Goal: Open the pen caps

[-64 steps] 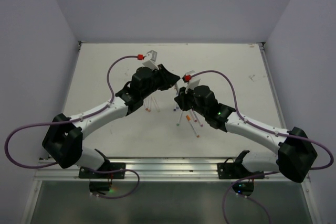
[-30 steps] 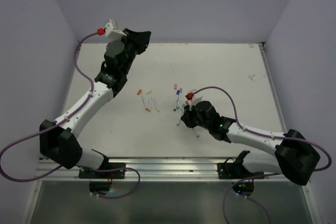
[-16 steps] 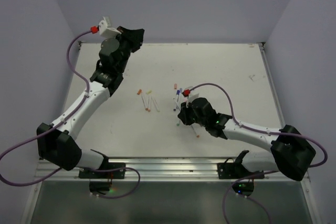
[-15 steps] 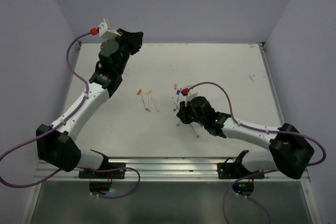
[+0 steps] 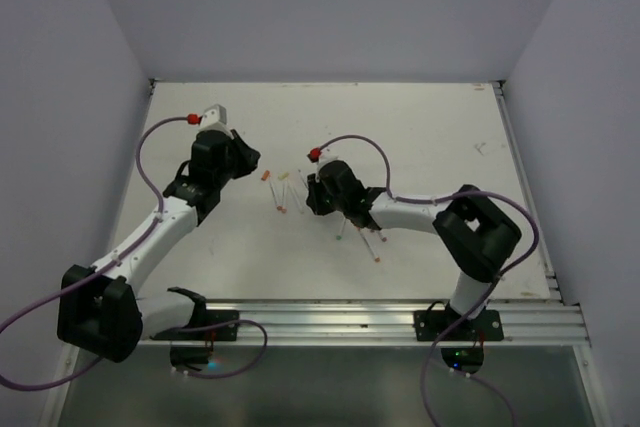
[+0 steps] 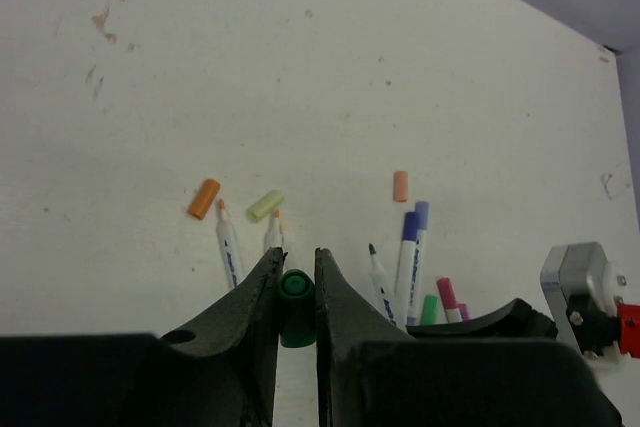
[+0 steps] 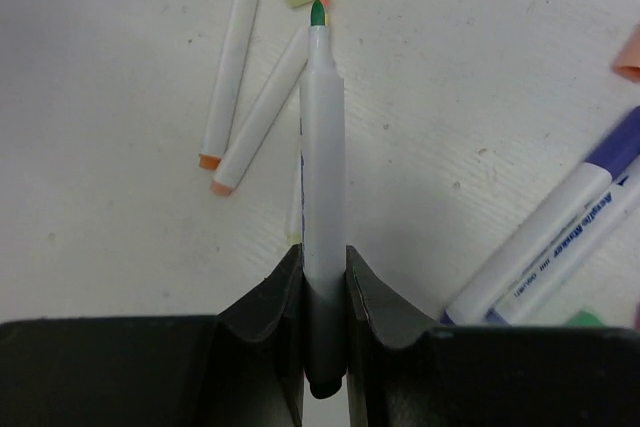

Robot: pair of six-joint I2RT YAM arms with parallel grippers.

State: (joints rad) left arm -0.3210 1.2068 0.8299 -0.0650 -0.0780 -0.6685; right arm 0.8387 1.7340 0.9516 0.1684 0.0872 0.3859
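Both arms have drawn in toward the scattered pens since half a second ago, the left one down from the far corner.

Item 1: left gripper (image 6: pixel 295 265), fingers pinched narrow on a dark green cap (image 6: pixel 295 299), which sits right between the tips.

Item 2: right gripper (image 7: pixel 323 265), clamped on a white pen barrel (image 7: pixel 322 147), green tip (image 7: pixel 317 13) bare and pointing away from my camera.

Item 3, loose on the table (image 6: pixel 300 67) beyond the fingers: orange cap (image 6: pixel 204 198), light green cap (image 6: pixel 265 205) and pink cap (image 6: pixel 400 185) (all lying flat, apart from each other).

Item 4: two uncapped pens (image 7: pixel 230 77) just beside the first two caps.

Item 5: two purple-capped pens (image 6: pixel 413 237), further right.
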